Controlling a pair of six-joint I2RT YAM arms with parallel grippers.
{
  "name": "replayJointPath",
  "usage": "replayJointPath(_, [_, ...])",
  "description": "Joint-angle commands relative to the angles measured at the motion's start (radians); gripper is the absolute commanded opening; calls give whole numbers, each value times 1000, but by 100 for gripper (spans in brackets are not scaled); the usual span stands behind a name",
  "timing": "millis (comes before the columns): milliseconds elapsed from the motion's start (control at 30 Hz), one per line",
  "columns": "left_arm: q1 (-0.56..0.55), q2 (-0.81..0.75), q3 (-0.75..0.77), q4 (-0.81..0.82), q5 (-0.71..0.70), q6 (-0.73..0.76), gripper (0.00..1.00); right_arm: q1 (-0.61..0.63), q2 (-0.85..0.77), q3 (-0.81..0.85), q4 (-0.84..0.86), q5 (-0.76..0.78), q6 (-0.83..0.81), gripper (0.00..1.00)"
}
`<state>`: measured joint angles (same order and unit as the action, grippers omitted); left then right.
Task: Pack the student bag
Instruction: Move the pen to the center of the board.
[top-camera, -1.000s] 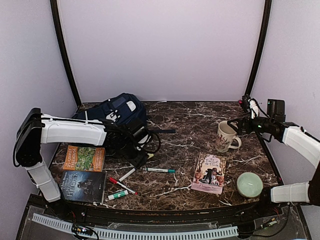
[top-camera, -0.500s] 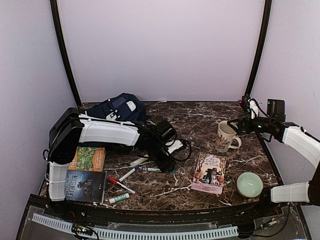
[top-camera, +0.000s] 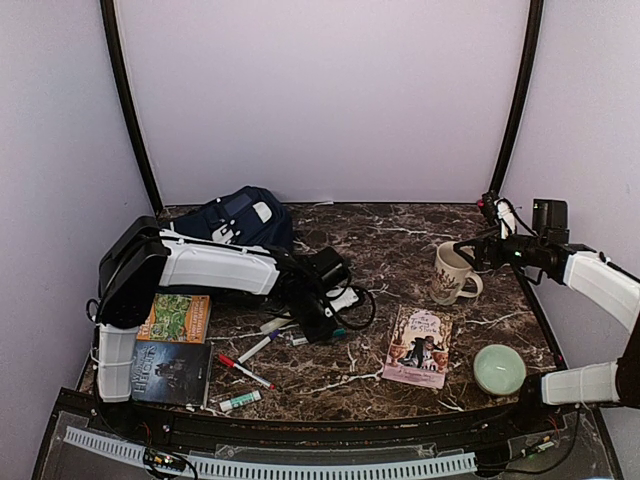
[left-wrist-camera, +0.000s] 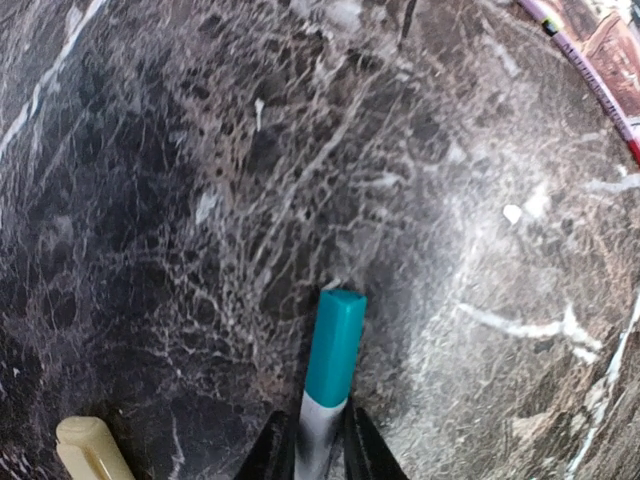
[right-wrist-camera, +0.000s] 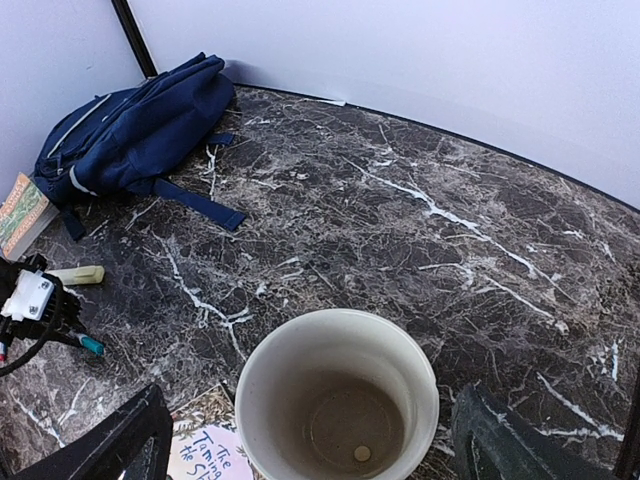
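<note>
**Top external.** L arm comes up from lower left, elbow bent at mid-left, white forearm running right to frame centre, wrist tipped down. L gripper (top-camera: 325, 328) is low on the table (top-camera: 400, 235), on a teal-cap marker (top-camera: 338, 332). Student bag (top-camera: 240, 215) lies upper left of centre, against the back wall. It is behind the L forearm and apart from the gripper. R arm is at the right edge, forearm reaching left. R gripper (top-camera: 478, 250) is just right of and above the mug (top-camera: 455, 272), well apart from the bag.

**Left wrist.** Bottom centre of frame: both fingertips (left-wrist-camera: 270, 455) pinch the marker's (left-wrist-camera: 335, 350) white barrel, no gap either side, so it is grasped. Teal cap points up-frame. A cream pen (left-wrist-camera: 85, 445) lies lower left. Bag not in this view.

**Right wrist.** R gripper (right-wrist-camera: 310, 410) has its fingers (right-wrist-camera: 130, 440) spread wide at the bottom corners, nothing clamped. Mug (right-wrist-camera: 337, 400) sits bottom centre between them, gaps both sides. Bag (right-wrist-camera: 140, 125) is in the upper left, slumped on its side, one strap trailing right. L gripper (right-wrist-camera: 35, 305) is at the left edge, below the bag.
</note>
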<state>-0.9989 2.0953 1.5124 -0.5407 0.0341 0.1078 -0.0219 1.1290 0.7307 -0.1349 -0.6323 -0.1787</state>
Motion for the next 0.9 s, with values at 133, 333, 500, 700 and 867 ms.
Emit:
replayJointPath(133, [38,-31,-69,-80,-145,-181,8,-6,-10,5,25,-12,-1,97])
replayJointPath(333, [122,-108,-160,-42,-205,-360,8,-6,-13,3,26,-13,2,97])
replayJointPath(500, [193,-176,-244,14,-224,-463,8,-6,-12,3,28,-10,1,96])
replayJointPath(700, [297,-230,-332,6,-231,-621,2,-6,-9,2,28,-6,1,97])
replayJointPath(867, [375,-309,-429,20,-210,-720,0,-6,-4,1,29,-7,1,97])
